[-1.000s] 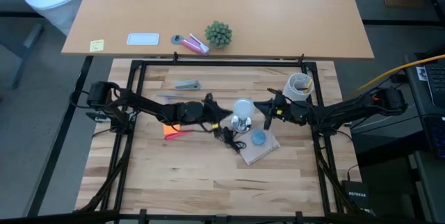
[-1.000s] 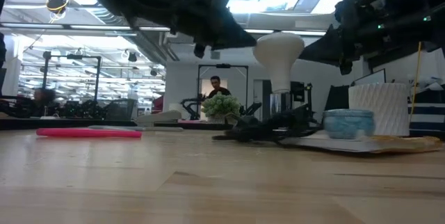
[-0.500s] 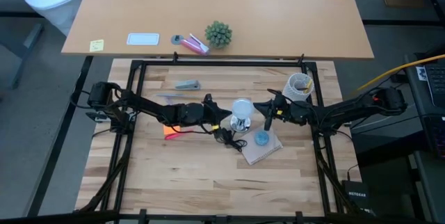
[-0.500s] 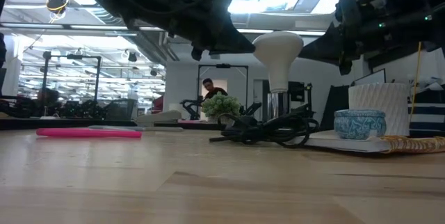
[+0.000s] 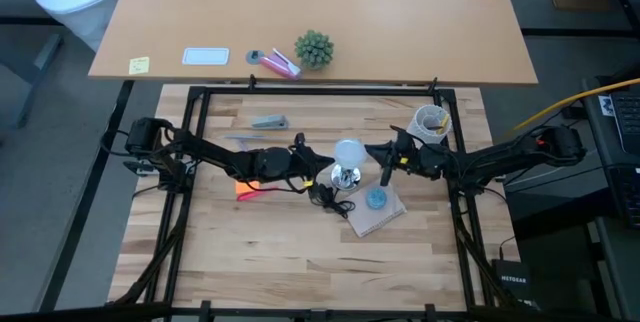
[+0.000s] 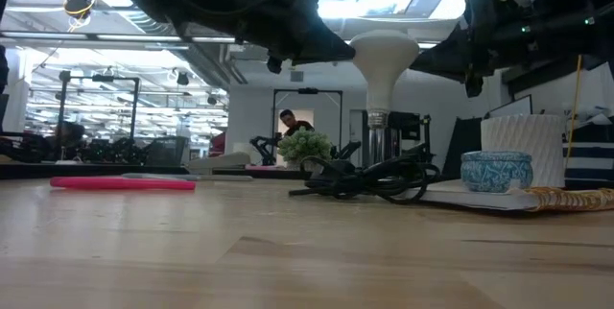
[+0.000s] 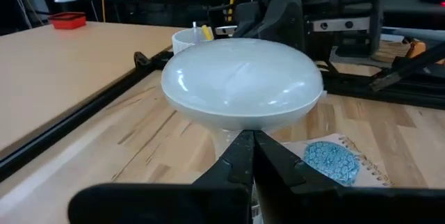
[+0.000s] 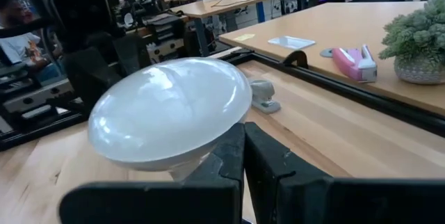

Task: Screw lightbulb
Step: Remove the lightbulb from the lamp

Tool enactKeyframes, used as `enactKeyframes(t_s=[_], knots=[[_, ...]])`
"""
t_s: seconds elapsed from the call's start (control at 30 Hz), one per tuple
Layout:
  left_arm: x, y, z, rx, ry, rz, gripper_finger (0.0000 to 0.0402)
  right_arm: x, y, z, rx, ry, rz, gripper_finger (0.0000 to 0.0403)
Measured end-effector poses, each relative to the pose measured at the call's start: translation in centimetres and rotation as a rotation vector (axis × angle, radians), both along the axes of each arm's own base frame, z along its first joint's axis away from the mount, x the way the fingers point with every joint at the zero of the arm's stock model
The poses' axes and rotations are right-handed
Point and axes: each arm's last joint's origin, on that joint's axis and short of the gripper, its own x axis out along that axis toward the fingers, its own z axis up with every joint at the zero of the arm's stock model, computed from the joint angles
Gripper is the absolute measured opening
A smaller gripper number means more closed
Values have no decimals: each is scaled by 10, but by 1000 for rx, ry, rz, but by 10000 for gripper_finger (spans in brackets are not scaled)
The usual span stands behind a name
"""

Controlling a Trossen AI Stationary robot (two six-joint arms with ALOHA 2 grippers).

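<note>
Lightbulb [image 5: 348,153] is held upright mid-bench, base above the metal socket [image 6: 380,146], black cord [image 6: 369,180] coiled beside. Left gripper [image 5: 322,169] & right gripper [image 5: 384,165] flank it, both w/ fingers closed, holding it between them.

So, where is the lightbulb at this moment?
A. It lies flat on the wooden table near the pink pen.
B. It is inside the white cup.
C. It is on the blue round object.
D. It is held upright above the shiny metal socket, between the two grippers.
D. In the low view the lightbulb is held upright with its base above the metal socket, and the high view shows it between the left gripper and the right gripper.
</note>
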Motion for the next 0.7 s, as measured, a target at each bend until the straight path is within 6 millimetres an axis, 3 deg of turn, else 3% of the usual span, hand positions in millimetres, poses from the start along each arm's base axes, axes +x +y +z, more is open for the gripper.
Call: enactKeyframes(t_s=[0.7], knots=[[0, 13, 0, 36, 11, 62, 0, 0, 0, 2, -46, 1, -9, 11]])
